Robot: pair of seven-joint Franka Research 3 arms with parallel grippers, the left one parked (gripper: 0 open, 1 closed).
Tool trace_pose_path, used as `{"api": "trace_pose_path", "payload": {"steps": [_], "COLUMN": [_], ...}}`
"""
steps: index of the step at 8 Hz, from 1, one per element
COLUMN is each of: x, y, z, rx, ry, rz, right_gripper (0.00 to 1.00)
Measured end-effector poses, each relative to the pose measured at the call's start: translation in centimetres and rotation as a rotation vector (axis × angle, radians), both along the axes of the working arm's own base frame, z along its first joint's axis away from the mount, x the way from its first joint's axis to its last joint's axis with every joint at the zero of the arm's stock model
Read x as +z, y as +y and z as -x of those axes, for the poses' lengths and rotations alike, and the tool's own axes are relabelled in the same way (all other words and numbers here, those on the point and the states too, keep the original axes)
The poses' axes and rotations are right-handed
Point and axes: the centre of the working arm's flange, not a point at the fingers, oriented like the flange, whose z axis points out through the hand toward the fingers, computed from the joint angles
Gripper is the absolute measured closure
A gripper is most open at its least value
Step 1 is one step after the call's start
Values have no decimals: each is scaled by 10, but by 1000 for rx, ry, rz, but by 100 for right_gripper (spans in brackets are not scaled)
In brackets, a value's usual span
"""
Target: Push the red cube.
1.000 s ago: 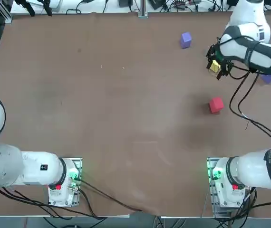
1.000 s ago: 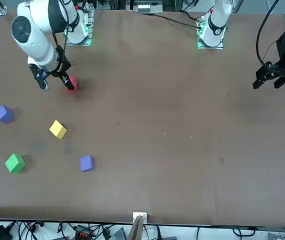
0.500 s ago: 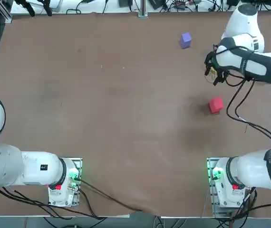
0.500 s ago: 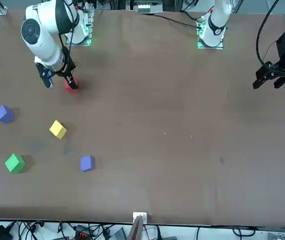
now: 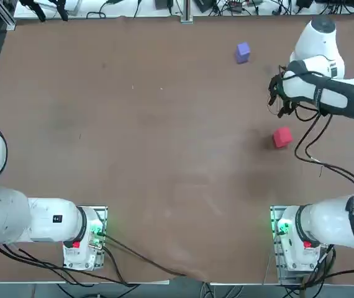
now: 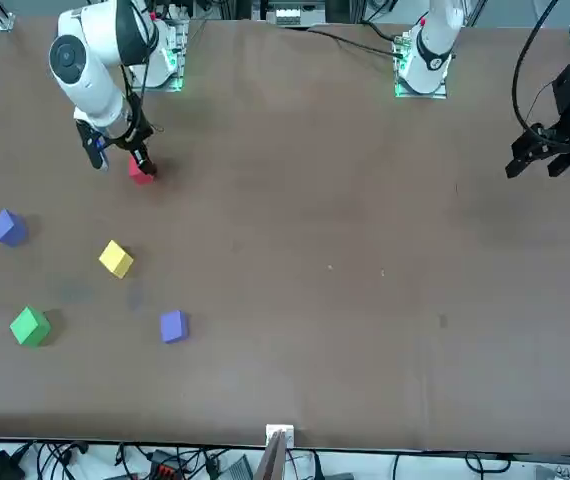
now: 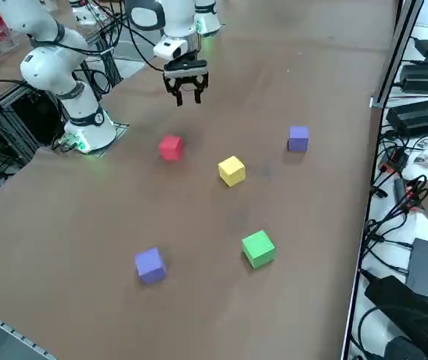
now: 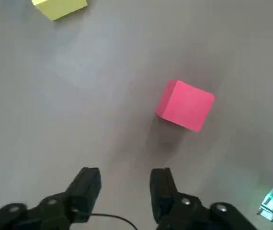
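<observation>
Your right end effector (image 8: 124,187) hung above the counter (image 5: 164,124) near the red cube (image 8: 185,105), fingers partly spread and empty; contact seemingly was not made, so the push remained.

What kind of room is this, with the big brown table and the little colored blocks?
Most likely a robotics lab. White robot arms are bolted to the brown table. The right gripper hangs over a red cube, and cables and power supplies crowd the table's edge.
</observation>
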Motion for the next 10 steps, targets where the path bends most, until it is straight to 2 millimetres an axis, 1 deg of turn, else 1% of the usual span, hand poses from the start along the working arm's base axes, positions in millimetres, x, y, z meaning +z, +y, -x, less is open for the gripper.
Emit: {"api": "trace_pose_path", "payload": {"steps": [1,2,4,8,10], "x": [-5,-10,-21,-49,-61], "y": [-1,-2,-4,-8,-9], "z": [1,4,10,24,27], "rx": [-39,-72,-124,-189,-236], "ry": [-19,-32,-44,-57,-44], "rz": [-2,-3,-3,-3,1], "right_gripper": [41,41,53,61,60]}}
